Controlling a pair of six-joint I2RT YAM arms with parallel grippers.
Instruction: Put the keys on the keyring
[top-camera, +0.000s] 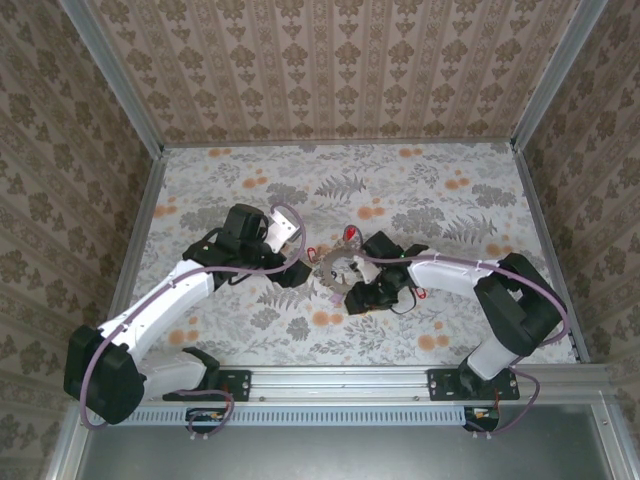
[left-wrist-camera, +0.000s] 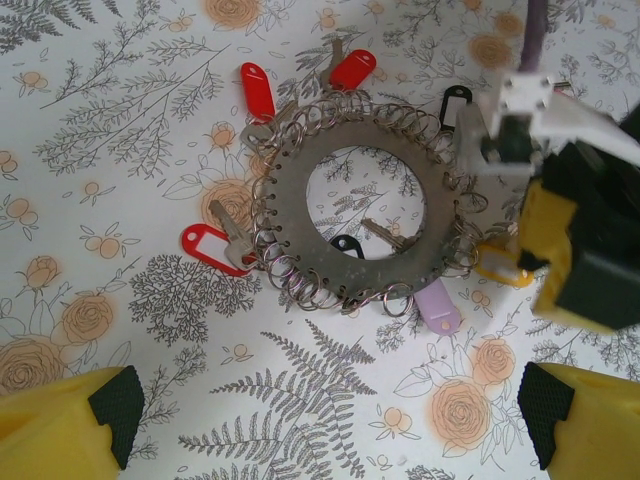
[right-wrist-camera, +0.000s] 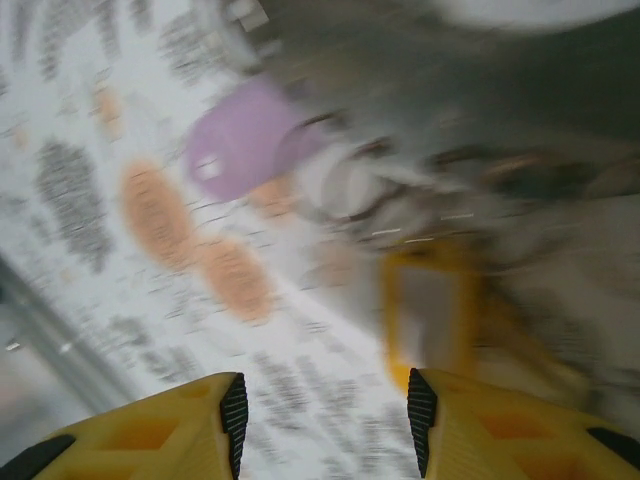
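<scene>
The large flat grey metal keyring (left-wrist-camera: 283, 200), fringed all round with small wire loops, lies flat on the floral-printed surface (left-wrist-camera: 110, 140), just to the right of the left gripper (left-wrist-camera: 330, 412). That gripper hovers with its yellow, black-padded fingers (left-wrist-camera: 112, 412) spread wide and nothing between them; this probably gives its camera a view of the whole ring and leaves it ready to pin the ring down.

From that wrist view, the keys lie round the ring: a red-tagged key (left-wrist-camera: 258, 88) at eleven o'clock; a second red-tagged key (left-wrist-camera: 352, 70) at twelve; a black-tagged key (left-wrist-camera: 455, 102) at one; a yellow key tag (left-wrist-camera: 497, 268) at four; a lilac key tag (left-wrist-camera: 440, 306) at five; a red-tagged silver key (left-wrist-camera: 207, 246) at eight; a small black tag (left-wrist-camera: 347, 245) lies over the inner edge at six. Most touch the loops, but I cannot tell which are actually threaded on.

The right gripper (right-wrist-camera: 322, 410) sits low at the ring's three-to-four o'clock side, just beside the yellow tag. Its fingers stand partly apart with bare surface in the gap, pinching nothing, though that wrist view is blurred. The low, slanted approach suits working a thin tag at the ring's edge; that tag lies just beyond the fingertips.
</scene>
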